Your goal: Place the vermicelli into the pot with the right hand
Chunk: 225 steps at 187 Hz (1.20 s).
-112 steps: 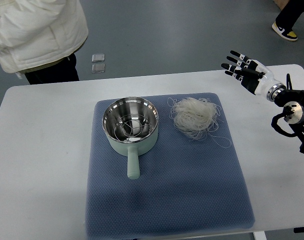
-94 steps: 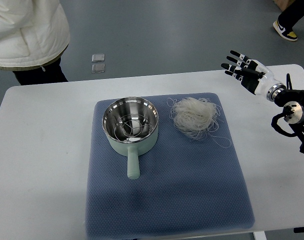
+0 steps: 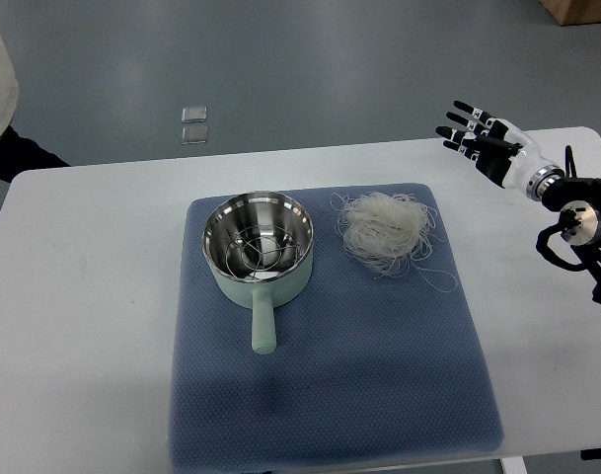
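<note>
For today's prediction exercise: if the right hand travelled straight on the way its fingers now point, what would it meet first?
Probably nothing: the right hand points up-left over the table's far edge, passing beyond the vermicelli; height unclear.

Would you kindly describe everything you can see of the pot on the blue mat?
The pale green pot with a shiny steel interior stands upright on the left part of the blue textured mat. It is round and open-topped, and a round wire rack lies inside on its bottom. One short pale green handle points toward the robot's side. The white vermicelli nest lies just right of it, apart. Nothing but the mat touches the pot.
</note>
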Available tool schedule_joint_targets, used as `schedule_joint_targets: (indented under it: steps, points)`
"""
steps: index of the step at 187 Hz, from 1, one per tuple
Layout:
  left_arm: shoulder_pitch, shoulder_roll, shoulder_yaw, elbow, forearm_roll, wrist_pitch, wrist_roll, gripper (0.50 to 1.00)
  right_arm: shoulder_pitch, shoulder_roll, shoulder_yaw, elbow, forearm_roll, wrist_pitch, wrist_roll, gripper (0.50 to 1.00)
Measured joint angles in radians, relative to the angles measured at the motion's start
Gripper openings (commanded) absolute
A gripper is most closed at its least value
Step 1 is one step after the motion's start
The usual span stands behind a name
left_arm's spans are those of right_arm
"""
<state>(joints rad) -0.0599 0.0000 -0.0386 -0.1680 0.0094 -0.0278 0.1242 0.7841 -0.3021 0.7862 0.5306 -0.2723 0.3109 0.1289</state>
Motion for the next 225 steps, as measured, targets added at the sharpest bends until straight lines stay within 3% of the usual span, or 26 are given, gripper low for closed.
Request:
schedule_joint_targets:
  steps: [166,225]
  points:
    - [0.000,0.000,0.000,-0.002,0.001,0.001,0.000,1.000,0.003,-0.020,-0.031,0.003,-0.006,0.007,0.000,0.928]
    - [0.000,0.000,0.000,-0.005,0.001,0.000,0.000,1.000,0.014,-0.040,-0.040,0.010,-0.155,0.078,0.008,0.926]
